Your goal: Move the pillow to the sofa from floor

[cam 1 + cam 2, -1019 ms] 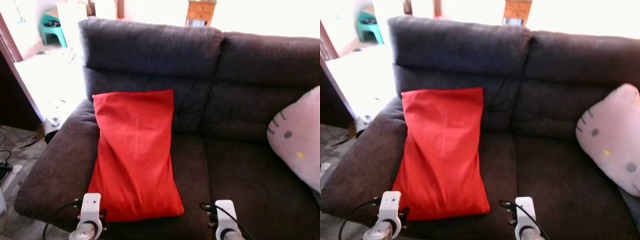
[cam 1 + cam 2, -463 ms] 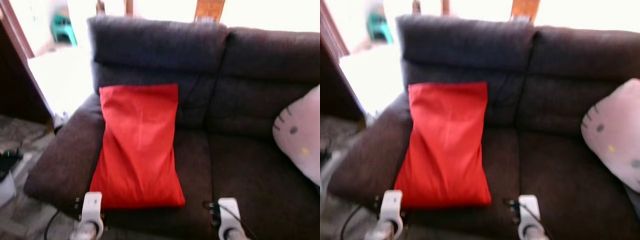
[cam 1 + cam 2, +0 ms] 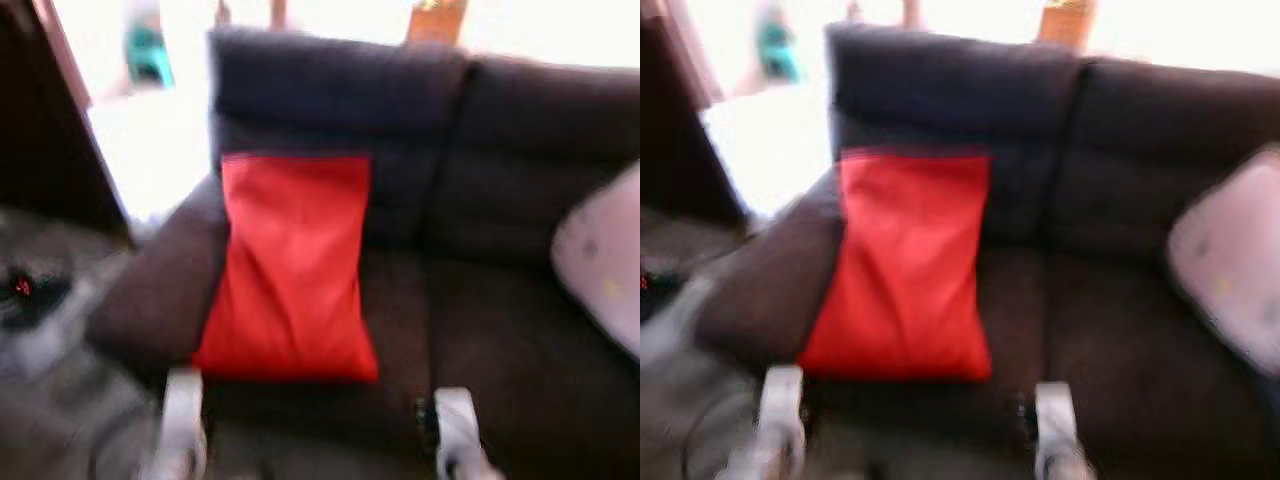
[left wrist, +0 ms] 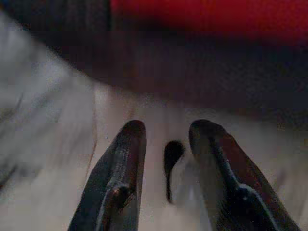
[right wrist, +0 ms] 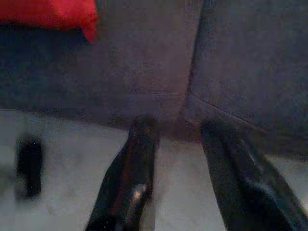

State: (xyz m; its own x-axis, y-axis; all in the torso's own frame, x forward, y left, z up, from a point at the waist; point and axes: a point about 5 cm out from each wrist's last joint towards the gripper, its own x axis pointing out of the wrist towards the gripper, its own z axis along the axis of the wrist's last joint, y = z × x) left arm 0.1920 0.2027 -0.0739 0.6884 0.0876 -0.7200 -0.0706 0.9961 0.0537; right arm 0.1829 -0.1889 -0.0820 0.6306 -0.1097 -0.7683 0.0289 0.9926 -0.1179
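I've backed away: red pillow (image 3: 290, 270) rests on the sofa (image 3: 500, 200), both grippers (image 4: 166, 144) (image 5: 178, 144) released, empty.

Red pillow (image 3: 291, 270); dark brown sofa (image 3: 500, 180).

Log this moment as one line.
pillow: on sofa, leaning on backrest | left hand: open, empty | right hand: open, empty | view: blurred
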